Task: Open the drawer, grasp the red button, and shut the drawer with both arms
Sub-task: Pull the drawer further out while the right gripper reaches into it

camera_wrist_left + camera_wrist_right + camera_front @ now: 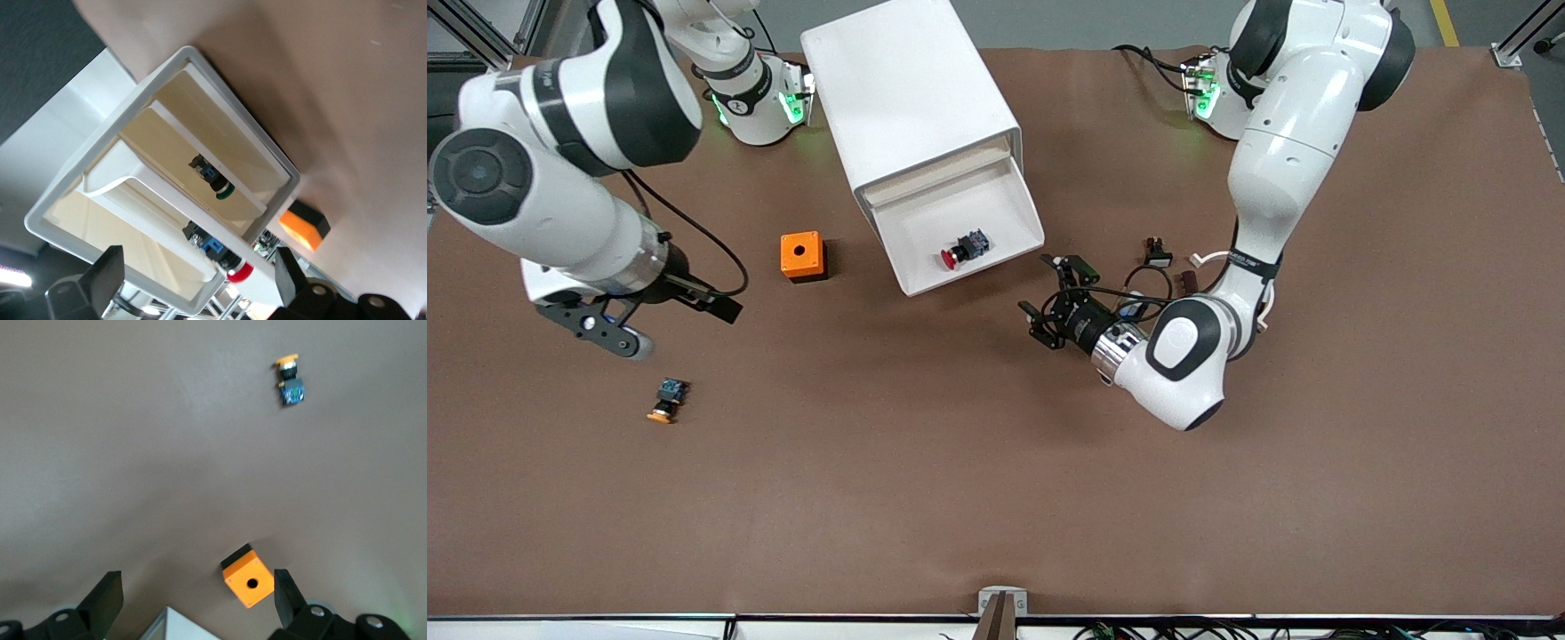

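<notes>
Front view: shallow white plastic tray drawer (1009, 191) pulled out of the white boxy cabinet (907, 98), with the small red-capped push button (964, 248) lying in it, red cap toward the camera and blue rear block toward the cabinet, long axis slanting across the tray floor. Left gripper (1056, 298) low, just beside the drawer's front corner at the left arm's end, jaws spread wide, holding nothing, clearly the nearer of the two to the button. Right gripper (671, 316) hanging near the orange cube with a round hole (801, 255), jaws apart and empty, moving, with the orange-capped twin button (667, 400) nearer the camera. Left wrist view: open drawer front between the spread fingers (93, 283), red cap (240, 273) showing at its lip. Right wrist view: parted fingers (103, 600) framing cube, twin and a white corner of the cabinet.
</notes>
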Motion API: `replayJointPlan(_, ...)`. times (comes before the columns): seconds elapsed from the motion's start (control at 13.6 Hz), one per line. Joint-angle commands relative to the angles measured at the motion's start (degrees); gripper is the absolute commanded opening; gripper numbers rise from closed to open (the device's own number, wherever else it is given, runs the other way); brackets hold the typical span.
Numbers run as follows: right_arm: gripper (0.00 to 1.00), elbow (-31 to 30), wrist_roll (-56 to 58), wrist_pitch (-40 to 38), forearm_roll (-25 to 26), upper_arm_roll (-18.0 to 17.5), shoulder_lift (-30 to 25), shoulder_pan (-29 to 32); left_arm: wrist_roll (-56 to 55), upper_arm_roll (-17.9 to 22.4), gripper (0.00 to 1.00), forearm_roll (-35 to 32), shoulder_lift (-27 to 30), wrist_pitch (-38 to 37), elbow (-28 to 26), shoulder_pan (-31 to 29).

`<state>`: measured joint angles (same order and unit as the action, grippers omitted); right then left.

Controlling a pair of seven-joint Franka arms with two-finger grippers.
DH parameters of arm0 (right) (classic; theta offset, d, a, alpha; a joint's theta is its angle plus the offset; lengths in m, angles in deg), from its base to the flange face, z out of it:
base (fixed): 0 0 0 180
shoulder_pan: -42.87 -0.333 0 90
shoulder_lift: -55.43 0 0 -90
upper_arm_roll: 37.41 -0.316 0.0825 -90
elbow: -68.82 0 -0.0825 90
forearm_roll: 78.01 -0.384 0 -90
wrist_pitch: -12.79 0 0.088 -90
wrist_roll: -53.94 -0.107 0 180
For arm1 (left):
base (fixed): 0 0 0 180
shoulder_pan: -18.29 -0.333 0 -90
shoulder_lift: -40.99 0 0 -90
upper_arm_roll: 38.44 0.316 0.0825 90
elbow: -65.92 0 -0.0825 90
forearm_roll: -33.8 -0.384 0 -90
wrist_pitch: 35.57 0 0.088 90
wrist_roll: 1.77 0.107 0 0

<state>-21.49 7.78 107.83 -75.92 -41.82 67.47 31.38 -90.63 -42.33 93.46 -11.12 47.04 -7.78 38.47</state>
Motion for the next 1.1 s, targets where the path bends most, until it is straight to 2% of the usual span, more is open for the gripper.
replayJointPlan(0.0,1.0,-0.74,-11.02,-0.21,-0.78,0.27,-0.54,-5.1,11.3,2.56,0.99,-2.16,2.35,-0.08,-0.31,-0.14)
replayJointPlan(0.07,1.0,-1.18,-14.1,-0.03,-0.95,0.27,-0.54,-7.03,15.25,3.44,0.99,-4.35,2.45,0.0,1.09,0.12)
replayJointPlan(0.29,1.0,-1.79,-20.79,0.58,-8.57,0.36,-0.01,-8.89,24.76,4.24,0.99,-14.18,4.72,3.41,2.07,1.26)
replayJointPlan(0.74,1.0,-8.11,-35.55,10.06,-9.3,0.36,-0.1,-15.91,30.06,4.41,1.0,-33.53,9.21,17.82,2.07,5.48)
replayJointPlan(1.03,1.0,-14.52,-42.42,19.98,-9.3,0.36,-0.1,-22.15,29.53,5.03,1.0,-40.82,10.79,27.58,1.98,7.24)
